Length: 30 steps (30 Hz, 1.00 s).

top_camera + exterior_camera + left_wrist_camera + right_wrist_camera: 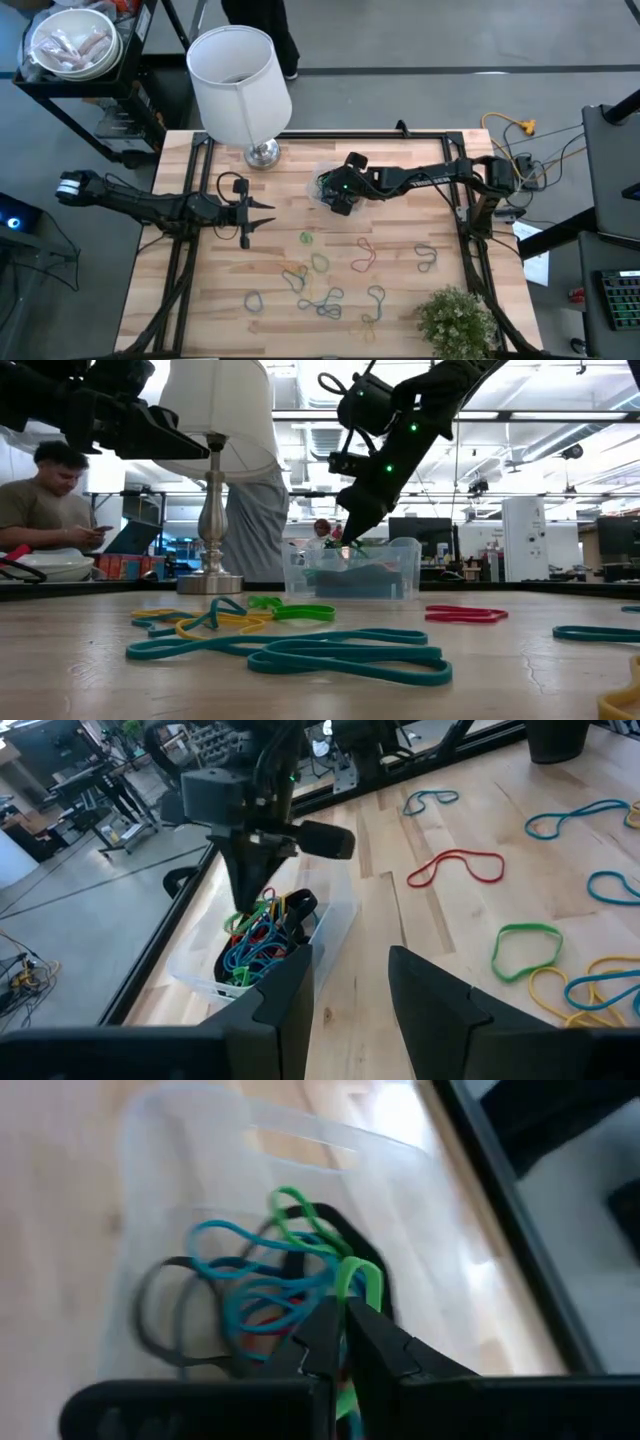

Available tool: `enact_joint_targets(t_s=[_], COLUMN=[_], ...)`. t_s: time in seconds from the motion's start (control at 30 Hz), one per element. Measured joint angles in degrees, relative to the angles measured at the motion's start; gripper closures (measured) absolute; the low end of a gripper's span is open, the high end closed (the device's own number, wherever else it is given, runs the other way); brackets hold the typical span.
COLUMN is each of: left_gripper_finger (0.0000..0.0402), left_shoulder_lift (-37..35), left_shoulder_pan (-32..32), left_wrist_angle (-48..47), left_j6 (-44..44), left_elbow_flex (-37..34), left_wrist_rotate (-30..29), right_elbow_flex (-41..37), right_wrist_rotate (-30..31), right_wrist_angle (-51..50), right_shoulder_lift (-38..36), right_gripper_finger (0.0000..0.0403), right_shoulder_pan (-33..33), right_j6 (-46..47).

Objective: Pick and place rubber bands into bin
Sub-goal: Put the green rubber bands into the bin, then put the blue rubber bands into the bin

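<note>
Many rubber bands (318, 285) lie loose at table's six o'clock. Right gripper (343, 1320), over the bin (322, 190), pinches a green band (352, 1275). Left gripper (262, 217) waits at nine o'clock, fingers apart.

The surface (400, 290) is showing pale planked wood with a matt, smooth finish. The bin (335, 925) is looking like clear, slightly glossy plastic. The rubber bands (300, 652) are appearing as matt, smooth rubber. The lamp base (210, 582) is gleaming like polished metal, under a matt white lampshade (238, 70).
</note>
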Motion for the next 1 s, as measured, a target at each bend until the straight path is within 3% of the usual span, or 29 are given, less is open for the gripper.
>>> enact_joint_targets(t_s=[0.33, 0.47, 0.63, 1.0], left_gripper_finger=[0.0285, 0.0285, 0.0285, 0.0285], left_shoulder_lift=[0.57, 1.82, 6.25, 18.34], left_shoulder_pan=[-0.07, -0.25, -3.08, -15.02], left_wrist_angle=[-1.39, -6.05, -11.03, -11.21], left_j6=[-1.38, -5.27, -11.16, -21.32], left_elbow_flex=[0.0, 0.0, 0.0, 4.21], left_wrist_rotate=[0.41, 4.81, 7.32, 6.78], right_elbow_flex=[0.0, 0.04, 0.04, 0.07], right_wrist_rotate=[-2.84, -2.83, -2.96, -2.79], right_wrist_angle=[-0.56, -3.55, -5.76, -6.8], right_shoulder_lift=[-0.27, -2.16, -5.03, -8.99], right_gripper_finger=[0.0288, 0.0265, 0.0257, 0.0275], right_shoulder_pan=[-0.12, 1.32, 6.21, 19.89], right_j6=[0.56, 0.4, -1.59, -1.4])
